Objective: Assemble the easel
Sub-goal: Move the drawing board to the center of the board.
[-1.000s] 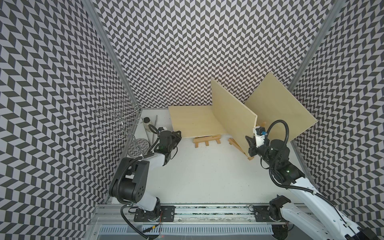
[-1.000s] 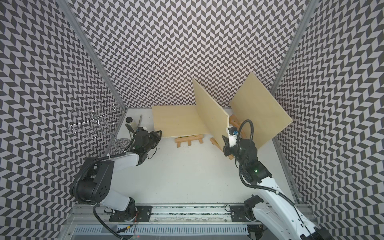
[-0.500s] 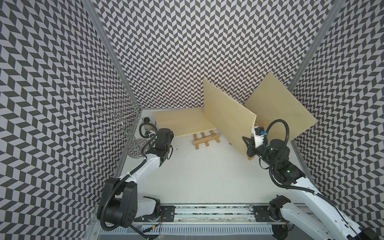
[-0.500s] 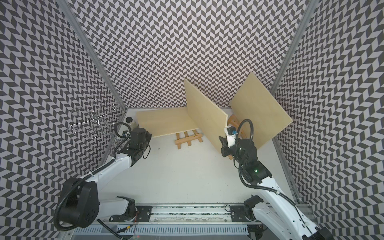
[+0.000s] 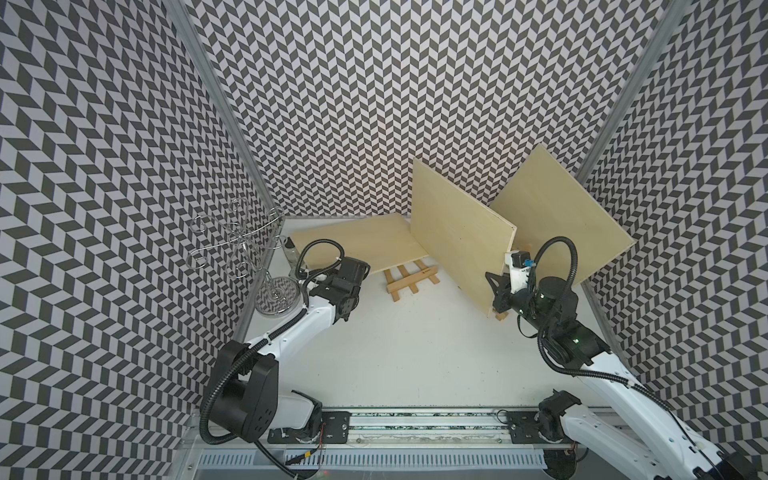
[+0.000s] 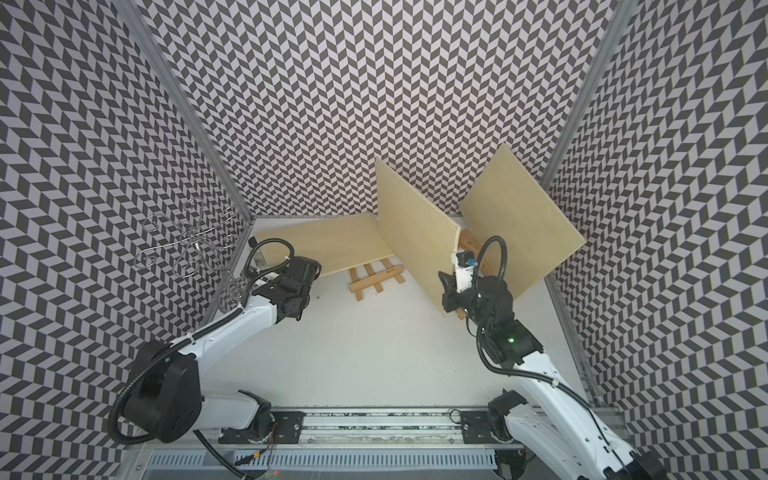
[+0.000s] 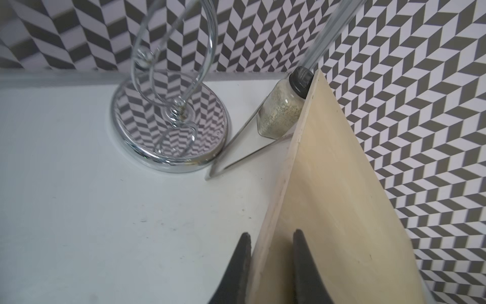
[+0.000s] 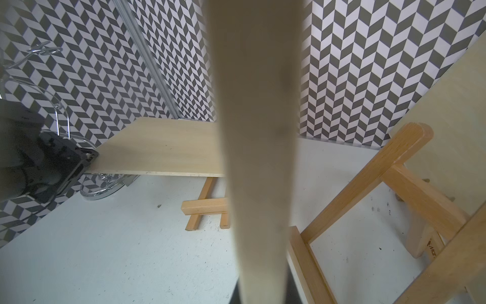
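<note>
- Work on the easel looks like it has only just begun, I think.
- One small easel frame (image 5: pixel 411 280) lies flat on the table (image 5: pixel 415 353), in the middle near the back. No board sits on it.
- A bigger easel frame (image 8: pixel 363 184) is over on the right side, behind the standing board (image 5: pixel 457 245). I cannot tell if it is fully set up.
- A third one, the leaning board (image 5: pixel 557 216), rests against the right wall.
- What is left, I guess: get a frame standing well and put a board on it.
- The left pincer (image 7: pixel 271 238) is open only a little. Its two dark fingers (image 7: pixel 238 263) sit on each side of the edge of the low board (image 5: pixel 357 243) and grip it. That end is up off the table, and the board passes over the small frame.
- The right pincer (image 5: pixel 496 289) is closed tight on the near end of the standing board and holds it up on its edge.
- A shiny wire stand (image 5: pixel 276 293) and a spice jar (image 7: pixel 278 113) are close to the left pincer. A bump there could knock them over.
</note>
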{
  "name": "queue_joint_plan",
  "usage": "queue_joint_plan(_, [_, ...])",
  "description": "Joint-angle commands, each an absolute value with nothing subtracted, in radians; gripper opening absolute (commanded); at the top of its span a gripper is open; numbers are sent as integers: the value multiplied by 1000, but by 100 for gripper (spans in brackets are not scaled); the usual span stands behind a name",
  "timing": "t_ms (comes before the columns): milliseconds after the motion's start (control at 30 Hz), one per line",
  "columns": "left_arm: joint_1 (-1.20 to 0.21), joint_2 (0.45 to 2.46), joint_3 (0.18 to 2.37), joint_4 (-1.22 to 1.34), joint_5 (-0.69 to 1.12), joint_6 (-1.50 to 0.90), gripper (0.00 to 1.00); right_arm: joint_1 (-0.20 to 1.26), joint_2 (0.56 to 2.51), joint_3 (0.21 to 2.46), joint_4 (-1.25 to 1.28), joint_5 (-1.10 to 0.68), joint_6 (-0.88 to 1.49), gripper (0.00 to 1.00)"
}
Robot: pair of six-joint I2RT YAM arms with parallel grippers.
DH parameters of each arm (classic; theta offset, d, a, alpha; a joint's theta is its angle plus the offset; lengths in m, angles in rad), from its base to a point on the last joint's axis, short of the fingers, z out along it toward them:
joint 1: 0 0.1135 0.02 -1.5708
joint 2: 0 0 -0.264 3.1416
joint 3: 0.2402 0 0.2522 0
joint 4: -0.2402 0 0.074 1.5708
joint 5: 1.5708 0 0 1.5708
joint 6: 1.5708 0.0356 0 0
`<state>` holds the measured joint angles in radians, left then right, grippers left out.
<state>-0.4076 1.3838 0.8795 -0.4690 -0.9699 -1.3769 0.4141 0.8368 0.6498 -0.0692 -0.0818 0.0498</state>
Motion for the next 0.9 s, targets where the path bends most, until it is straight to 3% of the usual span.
queue_joint_plan(0, [-382,1402,824,-976,-1007,-1294,0,393,834,714,13,-91,28,0])
queue_joint_plan(200, [-383,1355,798,-922,-964,-1246,0,365,834,715,10,-173,2,0])
queue_joint_plan(567, [-471,1432,871,-891,-987,-1207,58,364,863,782,25,-135,-32,0])
queue_joint_plan(700, [-532,1473,931,-910,-1017,-1207,70,364,884,834,5,-115,-51,0])
queue_joint_plan(867, [-597,1505,1020,-949,-1065,-1201,76,362,912,899,-44,-97,-50,0])
